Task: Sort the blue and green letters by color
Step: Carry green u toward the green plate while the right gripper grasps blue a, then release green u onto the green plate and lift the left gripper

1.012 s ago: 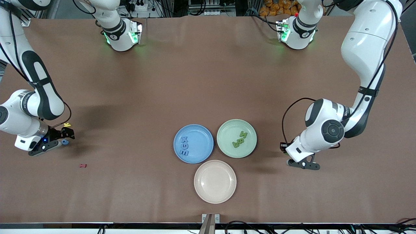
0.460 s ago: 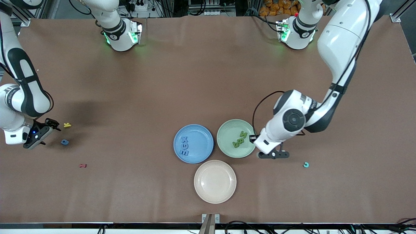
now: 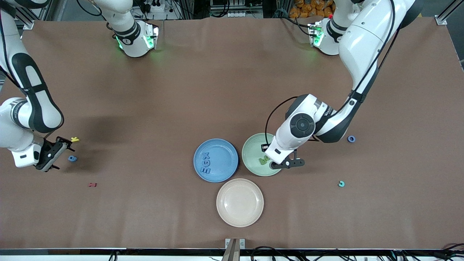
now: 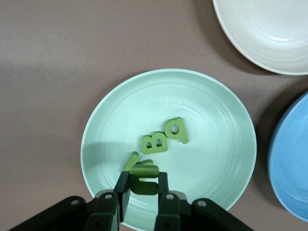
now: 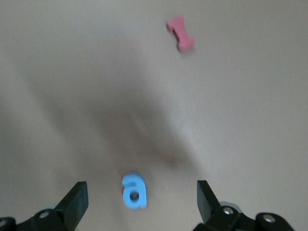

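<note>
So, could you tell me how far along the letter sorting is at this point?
Three blue letters lie in the blue plate, and green letters sit in the green plate. The left gripper holds another green letter over that plate. The right gripper is open over a loose blue letter. Other loose blue-looking pieces remain toward the left arm's end.

I see a brown worktop (image 3: 217, 90) under white arms with black joints. A medium blue plate (image 3: 221, 149) carries blue letters (image 3: 206, 162); the pale green plate (image 4: 207, 110) beside it carries olive green letters (image 4: 163, 137), and my left gripper (image 4: 143, 192), black, pinches another olive green piece (image 4: 144, 173). The third plate (image 3: 240, 202) is cream. Toward the right arm's edge lie a light blue letter (image 5: 134, 191), a red one (image 5: 181, 33) and a yellow one (image 3: 75, 139).
</note>
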Controlling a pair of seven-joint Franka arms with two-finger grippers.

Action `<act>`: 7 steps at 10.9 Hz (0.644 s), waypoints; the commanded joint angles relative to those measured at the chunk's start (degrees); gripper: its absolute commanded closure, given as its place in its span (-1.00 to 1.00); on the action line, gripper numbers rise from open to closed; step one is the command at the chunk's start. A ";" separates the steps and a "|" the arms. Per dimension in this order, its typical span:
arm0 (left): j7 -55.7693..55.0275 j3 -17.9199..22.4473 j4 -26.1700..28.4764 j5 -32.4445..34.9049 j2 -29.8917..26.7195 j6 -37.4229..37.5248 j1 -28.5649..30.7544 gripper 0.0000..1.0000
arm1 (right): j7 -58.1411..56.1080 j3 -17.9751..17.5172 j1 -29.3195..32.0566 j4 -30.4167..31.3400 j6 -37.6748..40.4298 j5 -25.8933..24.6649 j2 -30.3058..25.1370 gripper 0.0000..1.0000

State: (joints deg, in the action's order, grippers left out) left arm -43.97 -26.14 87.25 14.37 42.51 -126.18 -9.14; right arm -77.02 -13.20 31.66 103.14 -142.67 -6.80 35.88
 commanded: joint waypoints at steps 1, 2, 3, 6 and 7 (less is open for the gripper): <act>-0.50 0.74 -1.11 0.04 0.21 0.76 -0.79 -1.00 | -2.25 -1.04 0.07 -3.11 0.46 1.18 4.09 -1.00; -0.33 0.74 -1.11 0.04 0.04 0.76 -0.62 -1.00 | -2.26 -1.04 -0.19 -3.82 0.28 1.09 5.41 -1.00; -0.15 0.74 -1.11 0.13 -0.14 0.76 -0.35 -1.00 | -2.17 -1.04 -0.37 -3.91 -0.24 0.83 6.21 -1.00; 2.03 2.74 -1.02 1.96 -0.49 0.76 0.70 -1.00 | -1.82 -0.95 -0.37 -4.88 -0.86 0.74 8.24 -1.00; 4.66 4.33 -1.02 2.84 -0.93 0.76 0.79 -1.00 | -1.64 -0.86 -0.20 -5.14 -0.86 0.56 8.07 -1.00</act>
State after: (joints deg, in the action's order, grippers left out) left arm -43.48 -24.59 86.63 15.00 42.46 -126.18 -8.76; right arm -77.54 -13.91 31.17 99.91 -143.51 -6.76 42.85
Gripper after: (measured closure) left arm 0.000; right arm 0.000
